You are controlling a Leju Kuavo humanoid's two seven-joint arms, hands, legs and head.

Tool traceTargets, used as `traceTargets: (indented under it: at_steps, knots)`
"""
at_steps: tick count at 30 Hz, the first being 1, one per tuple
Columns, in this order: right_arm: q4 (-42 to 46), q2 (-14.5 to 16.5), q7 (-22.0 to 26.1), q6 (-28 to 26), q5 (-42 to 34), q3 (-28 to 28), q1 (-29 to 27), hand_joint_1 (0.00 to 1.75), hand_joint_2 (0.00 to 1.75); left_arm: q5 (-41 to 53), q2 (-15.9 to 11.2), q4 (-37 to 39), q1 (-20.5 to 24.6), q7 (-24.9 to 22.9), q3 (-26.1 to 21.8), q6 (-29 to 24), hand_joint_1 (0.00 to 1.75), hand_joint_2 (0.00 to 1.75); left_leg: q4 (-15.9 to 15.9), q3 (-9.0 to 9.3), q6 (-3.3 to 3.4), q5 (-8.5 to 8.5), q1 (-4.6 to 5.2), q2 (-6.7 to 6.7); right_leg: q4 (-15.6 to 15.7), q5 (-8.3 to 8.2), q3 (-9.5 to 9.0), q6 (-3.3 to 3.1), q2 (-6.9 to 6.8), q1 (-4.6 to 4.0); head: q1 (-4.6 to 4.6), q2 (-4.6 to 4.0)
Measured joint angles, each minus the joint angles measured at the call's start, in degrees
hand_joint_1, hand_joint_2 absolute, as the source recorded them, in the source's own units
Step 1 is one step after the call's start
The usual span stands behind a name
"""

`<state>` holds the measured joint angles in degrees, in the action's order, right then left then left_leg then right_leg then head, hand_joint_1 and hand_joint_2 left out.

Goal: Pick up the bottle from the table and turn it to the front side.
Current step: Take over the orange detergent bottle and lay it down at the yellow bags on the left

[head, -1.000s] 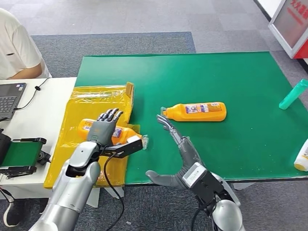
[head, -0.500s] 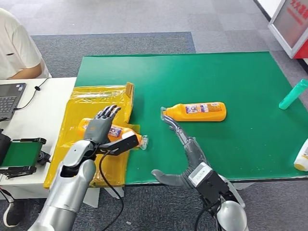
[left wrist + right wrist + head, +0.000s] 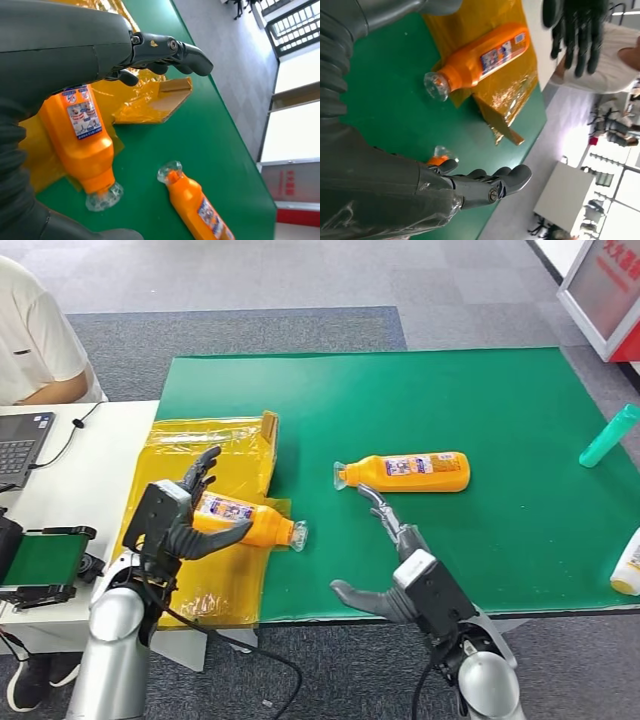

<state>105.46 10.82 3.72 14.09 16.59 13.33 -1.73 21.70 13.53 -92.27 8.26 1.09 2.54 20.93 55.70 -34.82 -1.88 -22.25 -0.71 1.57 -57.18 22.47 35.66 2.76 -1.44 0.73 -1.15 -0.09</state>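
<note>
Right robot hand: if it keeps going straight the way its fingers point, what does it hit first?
Probably nothing on the green mat; the right robot hand is open, height unclear.

Silver arms [image 3: 113, 640], dark-fingered grey hands

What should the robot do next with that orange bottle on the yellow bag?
Probably leave the orange plastic bottle lying on the yellow plastic bag: the left robot hand is open and rising away from it, not gripping.
</note>
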Motion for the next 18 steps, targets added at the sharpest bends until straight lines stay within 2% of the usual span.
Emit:
traceTargets:
  at_steps: [5,10,18]
  knots:
    - [-3.8,0.0,-4.1,-1.2,0.3,-2.9,3.8,0.00,1.75,-12.1,-2.2,-4.3,-4.0,-0.9,0.1,1.1,0.00,1.75,0.0,0.01,0.01,0.01,0.01,0.00,0.0,-0.01,-0.01,0.01,0.00,0.01,0.00,0.00]
    - [-7.9,0.0,-5.1,-2.1,-0.6,-6.1,6.9,0.00,1.75,-26.2,-3.9,-7.5,-7.7,1.4,0.1,0.6,0.00,1.75,0.0,0.00,0.01,0.01,0.01,0.00,0.0,-0.01,0.00,0.02,-0.01,0.01,0.01,-0.01]
    - [-11.1,0.0,-4.9,-6.5,2.6,-9.8,10.0,0.00,1.75,-31.2,-3.8,-11.4,-8.8,3.1,-0.3,-3.5,0.00,1.75,0.0,-0.01,0.01,0.01,0.01,0.00,0.0,-0.02,-0.01,0.02,-0.01,0.01,-0.01,0.00]
